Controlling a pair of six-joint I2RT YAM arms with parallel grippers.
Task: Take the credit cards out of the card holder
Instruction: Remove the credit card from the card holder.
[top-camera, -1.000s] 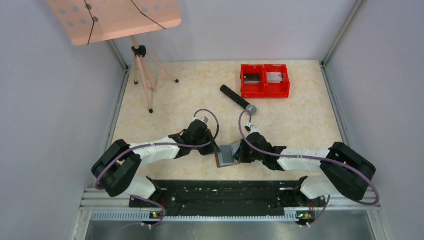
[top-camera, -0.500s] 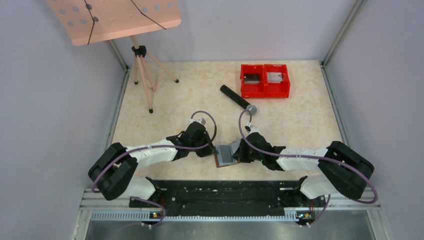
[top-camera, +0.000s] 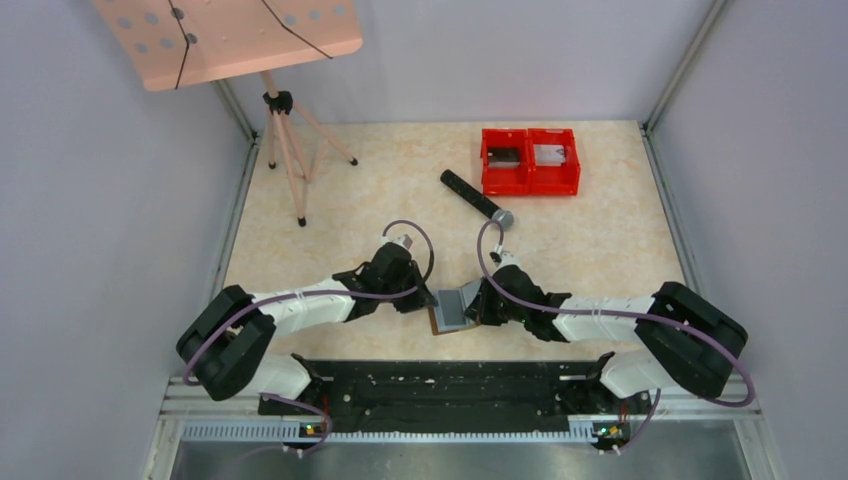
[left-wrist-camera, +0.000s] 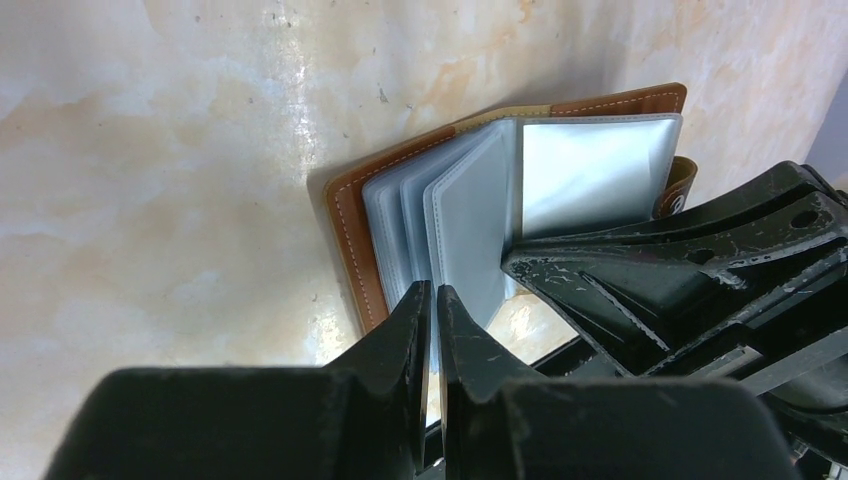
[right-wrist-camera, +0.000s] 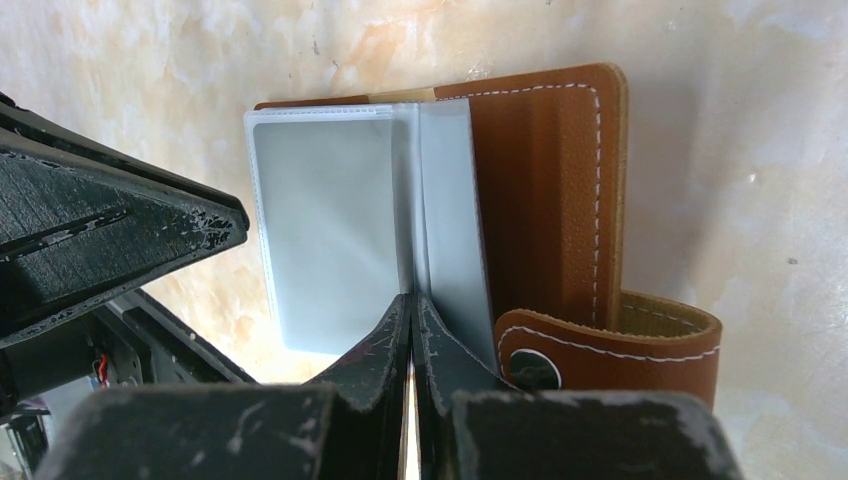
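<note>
L tool: fingers nearly pressed together, pinching the thin edge of a clear leaf of the card holder; comes in from L, low over the surface.
Card holder: lies open on the surface near the front edge, btwn both tools; brown cover down, white stitching along the rim.
Sleeves: grey-blue, see-through, fanned up from the spine; several leaves on L side, one wide leaf nearest R tool. Cards inside: can't tell.
Tab: brown strap w/ dark snap, sticks out from the cover's edge, just beside R tool's finger.
R tool: fingers pressed tight together, tips at the fold where two leaves meet; can't tell whether a leaf is caught btwn them. Comes in from R, opposite L tool.
Far side, L to R: wooden tripod under a pink perforated board; black stick w/ grey end, lying slantwise; red twin bins at back R, well apart from the holder.
</note>
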